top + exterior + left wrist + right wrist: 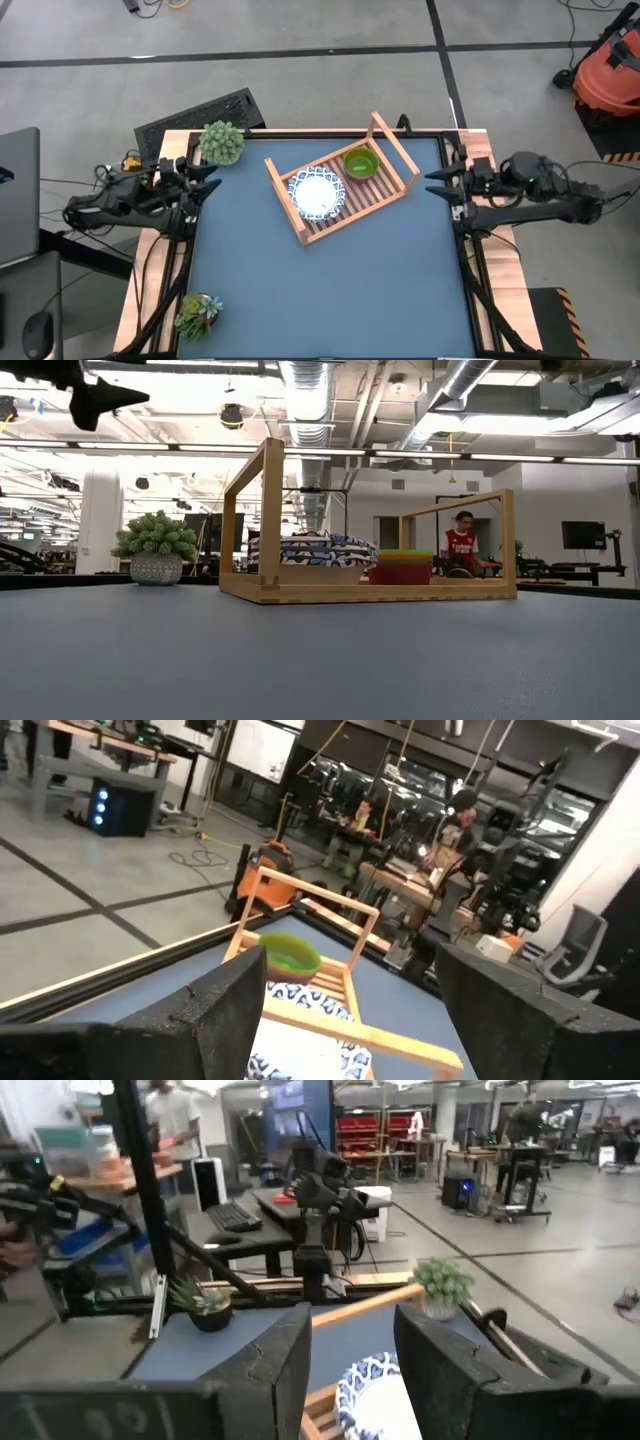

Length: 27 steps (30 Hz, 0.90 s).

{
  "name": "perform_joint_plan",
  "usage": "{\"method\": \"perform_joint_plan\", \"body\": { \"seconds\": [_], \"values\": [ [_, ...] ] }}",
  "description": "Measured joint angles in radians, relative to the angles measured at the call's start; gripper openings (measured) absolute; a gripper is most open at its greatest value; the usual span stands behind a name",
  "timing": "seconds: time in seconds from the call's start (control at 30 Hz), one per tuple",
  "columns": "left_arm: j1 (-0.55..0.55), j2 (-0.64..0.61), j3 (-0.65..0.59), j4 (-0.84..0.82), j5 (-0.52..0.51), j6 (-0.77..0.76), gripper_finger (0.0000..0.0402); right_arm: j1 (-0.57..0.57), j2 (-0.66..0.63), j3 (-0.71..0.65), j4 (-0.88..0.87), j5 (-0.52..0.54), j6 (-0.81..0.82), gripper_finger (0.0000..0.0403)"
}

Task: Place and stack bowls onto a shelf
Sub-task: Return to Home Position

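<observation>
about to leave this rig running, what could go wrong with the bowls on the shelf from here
1. The shelf lies askew on the table with low long sides; a knock might slide the patterned bowls off.
2. The green bowl rides on the pink bowl, a taller stack that could tip if jolted.
3. The open left claw waits near the potted plant; a swing might clip it. The open right claw waits at the table's right edge.

Light wooden shelf, matt blue table
</observation>
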Motion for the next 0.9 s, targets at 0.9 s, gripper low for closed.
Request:
{"method": "perform_joint_plan", "body": {
  "seconds": [0.9],
  "values": [
    [-0.001, -0.070, -0.392, 0.169, 0.087, -0.081, 0.0274, -0.003, -0.408, -0.644, 0.365, 0.084, 0.160, 0.0171]
  ]
}}
